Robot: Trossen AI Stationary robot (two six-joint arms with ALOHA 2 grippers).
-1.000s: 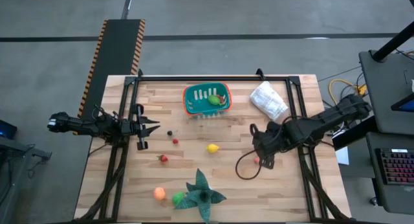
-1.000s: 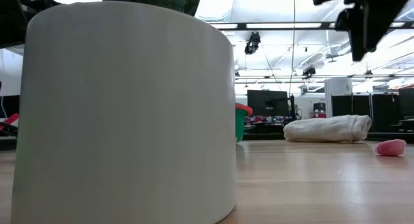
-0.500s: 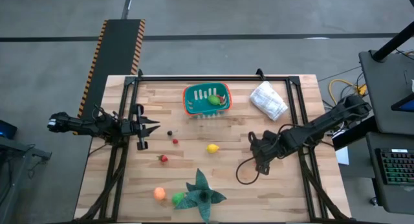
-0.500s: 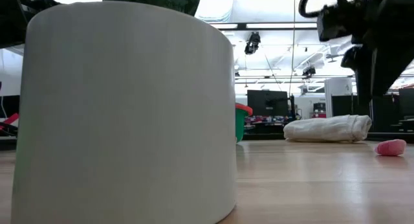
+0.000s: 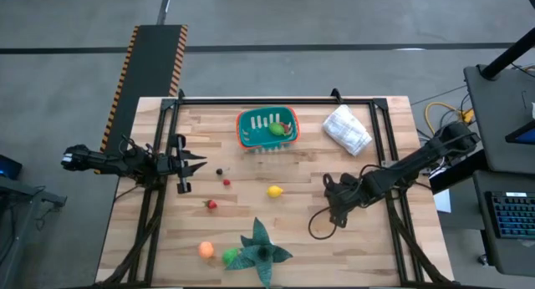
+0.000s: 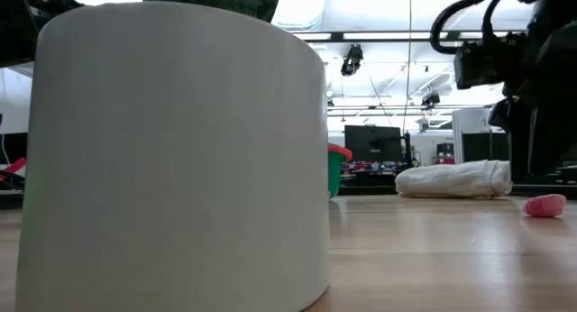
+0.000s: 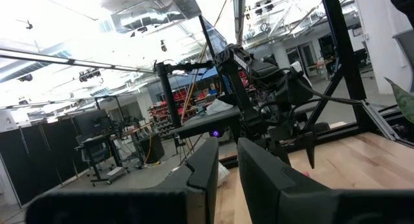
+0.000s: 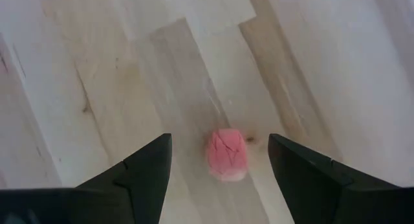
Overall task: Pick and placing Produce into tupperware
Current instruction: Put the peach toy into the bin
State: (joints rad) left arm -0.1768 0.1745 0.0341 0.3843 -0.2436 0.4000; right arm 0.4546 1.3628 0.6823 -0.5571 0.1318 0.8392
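Note:
The teal tupperware [image 5: 267, 128] with the orange-red rim sits near the table's far edge and holds a green-yellow piece [image 5: 276, 129]. A pink produce piece [image 8: 226, 153] lies on the wood; the low view shows it as the pink piece [image 6: 544, 205]. My right gripper [image 8: 220, 162] hangs over it, open and pointing down, one finger on each side, touching nothing. The yellow lemon [image 5: 274, 190], a red piece [image 5: 211, 205], a small red one [image 5: 226, 182] and a dark one [image 5: 220, 171] lie mid-table. My left gripper [image 5: 197, 162] waits, shut, at the left edge.
A dark green leafy thing [image 5: 261, 249] lies at the near edge beside an orange piece [image 5: 206, 250] and a green piece [image 5: 230, 256]. A wrinkled white bag [image 5: 347, 129] lies right of the tupperware. A wide white cylinder [image 6: 180, 150] blocks much of the low view.
My right gripper has moved toward the table's near edge and come down over the pink piece. The produce and the tupperware have stayed where they were.

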